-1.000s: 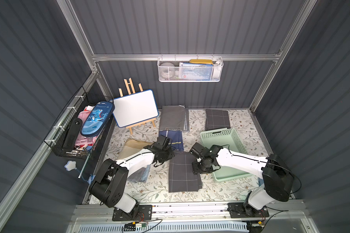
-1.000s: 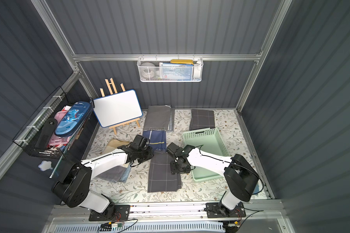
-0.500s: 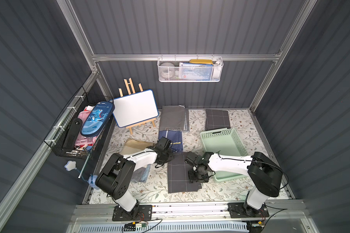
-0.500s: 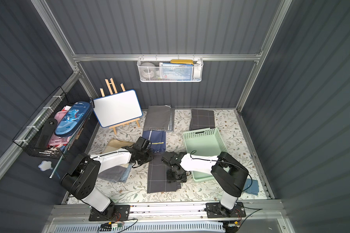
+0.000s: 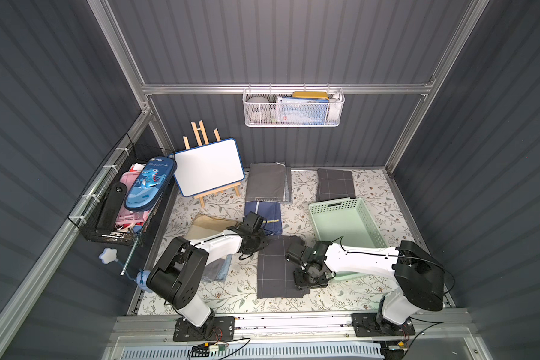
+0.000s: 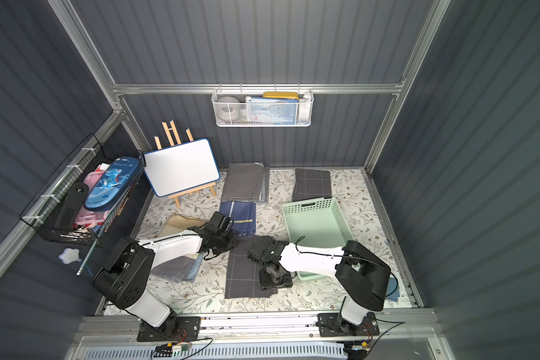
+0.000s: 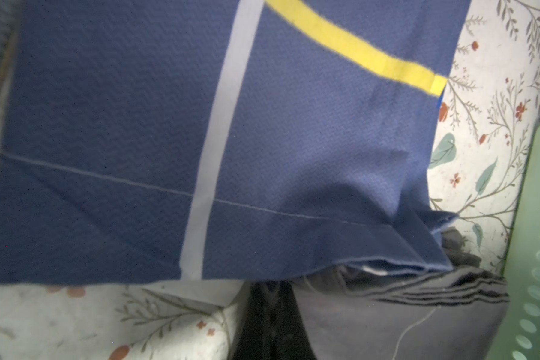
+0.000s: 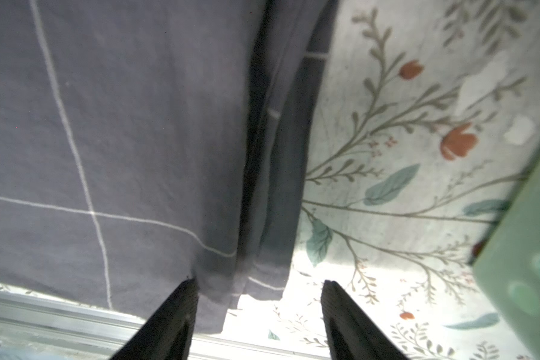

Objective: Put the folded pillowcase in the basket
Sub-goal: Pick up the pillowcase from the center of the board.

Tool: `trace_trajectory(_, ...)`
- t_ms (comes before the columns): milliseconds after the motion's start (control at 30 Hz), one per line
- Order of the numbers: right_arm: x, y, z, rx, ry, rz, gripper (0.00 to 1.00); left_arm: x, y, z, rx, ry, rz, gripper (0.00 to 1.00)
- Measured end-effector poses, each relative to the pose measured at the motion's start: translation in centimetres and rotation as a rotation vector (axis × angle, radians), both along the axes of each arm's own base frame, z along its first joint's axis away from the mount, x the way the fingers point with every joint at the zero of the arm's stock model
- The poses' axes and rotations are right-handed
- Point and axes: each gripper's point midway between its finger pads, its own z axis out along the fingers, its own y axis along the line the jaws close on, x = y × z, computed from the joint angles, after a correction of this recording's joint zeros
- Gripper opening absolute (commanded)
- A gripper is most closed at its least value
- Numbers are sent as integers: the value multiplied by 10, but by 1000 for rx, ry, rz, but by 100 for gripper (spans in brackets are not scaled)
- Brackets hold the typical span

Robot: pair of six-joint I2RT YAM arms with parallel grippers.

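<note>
Folded pillowcase (image 5: 275,271): dark grey cloth with thin white grid lines. It lies flat on the floral table cover (image 5: 231,291) in the lower centre of both top views, outside the basket.
Basket (image 5: 345,223): shallow, pale mint-green, with perforated walls, right of centre. It sits just to the right of the pillowcase, and the right wrist view shows a strip of bare cover between the two.
Right gripper (image 5: 310,279): lowered over the pillowcase's right edge, between the cloth and the basket's near-left corner. In the right wrist view its black fingers (image 8: 175,314) stand apart, one over the grey cloth and one over the cover, with the layered cloth edge between them. Nothing is held.
Left gripper (image 5: 258,244): at the pillowcase's far-left corner, centre of frame. Its claw is together. Whether any cloth is pinched in it cannot be told.
Navy pillowcase (image 5: 264,216): folded, with a pale stripe and a yellow stripe. It lies just behind the left gripper, and its near hem meets the grey cloth's far edge in the left wrist view.
Grey folded cloth (image 5: 267,182): upper centre, behind the navy one.
Checked dark cloth (image 5: 335,185): behind the basket.
Tan cloth (image 5: 208,224): left of centre, partly under the left arm.
Whiteboard (image 5: 209,166): on a small wooden easel, upper left of the table.
</note>
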Motion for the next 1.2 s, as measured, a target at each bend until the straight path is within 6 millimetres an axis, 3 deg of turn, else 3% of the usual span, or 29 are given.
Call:
trace_trajectory(100,-4,4,-10,12,34,-11,63,0,0,0,-2,-2,0,0)
trace_trajectory(200,-7,14,-9,56,67,-32,50,0,0,1,-5,-3,-1,0)
trace_trajectory(433,-15,45,-11,186,158,-52,1,-2,-1,2,-10,-15,-22,0)
trace_trajectory(667,-14,51,-9,192,149,-32,0,-2,-4,12,-32,-32,-41,0)
trace_trajectory(800,-1,36,2,128,45,-15,0,-5,-6,41,-68,-79,-51,0)
trace_trajectory(1033,30,20,83,169,-205,-23,0,-6,-24,118,-191,-224,-98,0)
trace_trajectory(1200,36,-1,104,116,-275,-29,0,-9,-45,137,-230,-242,-145,0)
